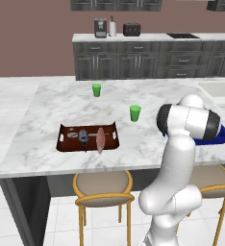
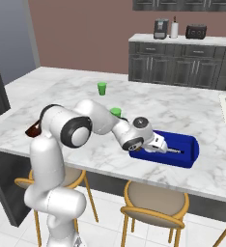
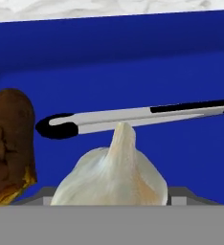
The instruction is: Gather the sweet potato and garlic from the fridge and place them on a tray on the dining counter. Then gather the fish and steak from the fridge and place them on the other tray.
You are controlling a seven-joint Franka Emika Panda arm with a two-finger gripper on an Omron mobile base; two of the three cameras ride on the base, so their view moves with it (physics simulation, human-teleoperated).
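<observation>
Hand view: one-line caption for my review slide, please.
Close over the blue tray: garlic bulb in front, sweet potato beside it, tongs behind.

Left base view: from behind the arm on its left, looking forward and down across the marbled desk toward the dark cabinet run; the brown tray lies mid-frame.
Right base view: from behind on the right, same desk, angled down onto the blue tray.
Hand view: very near, looking along the claw into the blue tray over the garlic and sweet potato.
Shared by base views: desk, two green cups, cabinet run.
</observation>
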